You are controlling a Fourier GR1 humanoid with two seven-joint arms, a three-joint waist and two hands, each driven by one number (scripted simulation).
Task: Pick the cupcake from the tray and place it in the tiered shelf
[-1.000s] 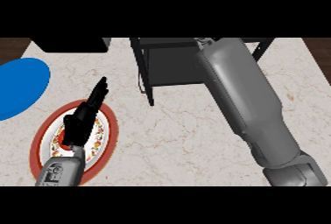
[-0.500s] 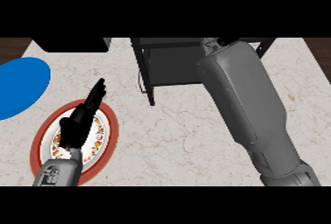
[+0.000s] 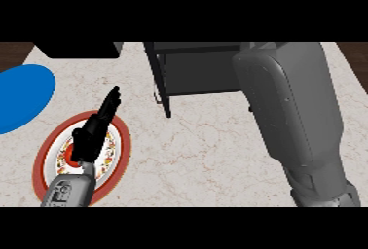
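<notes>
The tray is a round dish with a red rim at the lower left of the counter. My left hand lies over it, open, with straight fingers pointing up and away. No cupcake shows on the tray or anywhere else in view. The dark tiered shelf stands at the back centre. My right forearm stretches from the lower right up across the shelf's right side to the top of the view. The right hand itself is out of sight beyond that edge.
A blue plate lies at the far left edge. A black block sits at the back left corner. Bare marble counter spreads between the tray and my right forearm.
My right forearm has reached further up and slightly right over the shelf, and its hand has passed out of view. The left hand stays put over the tray.
</notes>
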